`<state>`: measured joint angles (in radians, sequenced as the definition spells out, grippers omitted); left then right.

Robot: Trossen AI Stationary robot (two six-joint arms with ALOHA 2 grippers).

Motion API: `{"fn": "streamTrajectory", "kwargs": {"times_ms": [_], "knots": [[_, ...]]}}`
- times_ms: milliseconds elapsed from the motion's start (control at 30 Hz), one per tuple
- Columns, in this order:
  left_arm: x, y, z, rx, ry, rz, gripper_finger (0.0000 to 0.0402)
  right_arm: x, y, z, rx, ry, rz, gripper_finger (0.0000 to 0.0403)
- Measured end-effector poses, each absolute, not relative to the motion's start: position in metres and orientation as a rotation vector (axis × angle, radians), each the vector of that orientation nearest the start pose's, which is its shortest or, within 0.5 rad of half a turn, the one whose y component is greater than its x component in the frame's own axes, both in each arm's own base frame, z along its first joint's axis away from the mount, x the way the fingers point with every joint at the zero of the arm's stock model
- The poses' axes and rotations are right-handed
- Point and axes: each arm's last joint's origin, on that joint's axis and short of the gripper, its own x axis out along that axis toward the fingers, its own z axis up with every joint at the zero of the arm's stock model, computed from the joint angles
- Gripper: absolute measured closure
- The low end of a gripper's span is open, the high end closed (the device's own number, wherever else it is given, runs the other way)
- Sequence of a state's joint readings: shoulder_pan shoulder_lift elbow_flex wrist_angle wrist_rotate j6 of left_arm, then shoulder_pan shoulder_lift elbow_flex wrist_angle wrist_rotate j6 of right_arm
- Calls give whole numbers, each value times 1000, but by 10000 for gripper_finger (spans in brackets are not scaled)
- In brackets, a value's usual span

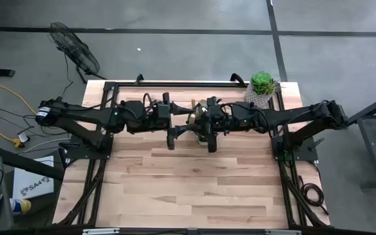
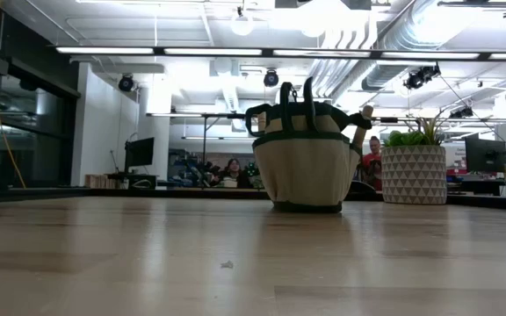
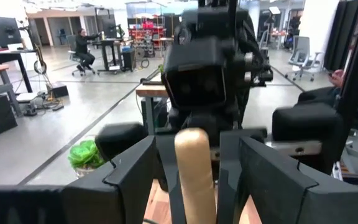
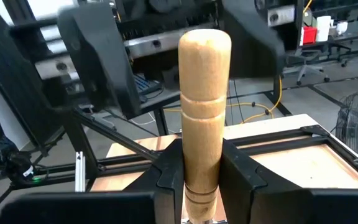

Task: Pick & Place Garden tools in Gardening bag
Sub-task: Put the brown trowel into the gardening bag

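Wooden handle [image 4: 204, 112]: you hold it pinched in the right gripper [image 4: 202, 180]. Left gripper [image 3: 194, 180] straddles a second handle [image 3: 194, 174]; grip cannot be told. Gardening bag [image 2: 304, 167] stands mid-tabletop near the far edge, tools inside; bare tabletop [image 1: 194, 183] suggests near completion.

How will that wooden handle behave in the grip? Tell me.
Probably stiff: the wooden handle stands straight between the right hand's fingers. Its smooth, round surface might slip or twist. Likely light for its size, though its lower end is hidden.
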<state>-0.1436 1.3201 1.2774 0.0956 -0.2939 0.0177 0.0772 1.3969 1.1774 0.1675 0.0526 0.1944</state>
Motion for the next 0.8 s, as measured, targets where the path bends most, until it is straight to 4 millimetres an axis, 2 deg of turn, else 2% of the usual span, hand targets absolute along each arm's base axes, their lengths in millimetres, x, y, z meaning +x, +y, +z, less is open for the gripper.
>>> {"fn": "streamTrajectory", "kwargs": {"times_ms": [333, 733, 800], "knots": [[300, -35, 410, -10, -41, 135, 187, 322, 23, 362, 201, 70, 18, 342], [303, -36, 405, -22, -12, 137, 324, 322, 24, 361, 192, 85, 18, 342], [303, -36, 405, -29, -11, 135, 335, 322, 24, 361, 186, 86, 16, 342]]}}
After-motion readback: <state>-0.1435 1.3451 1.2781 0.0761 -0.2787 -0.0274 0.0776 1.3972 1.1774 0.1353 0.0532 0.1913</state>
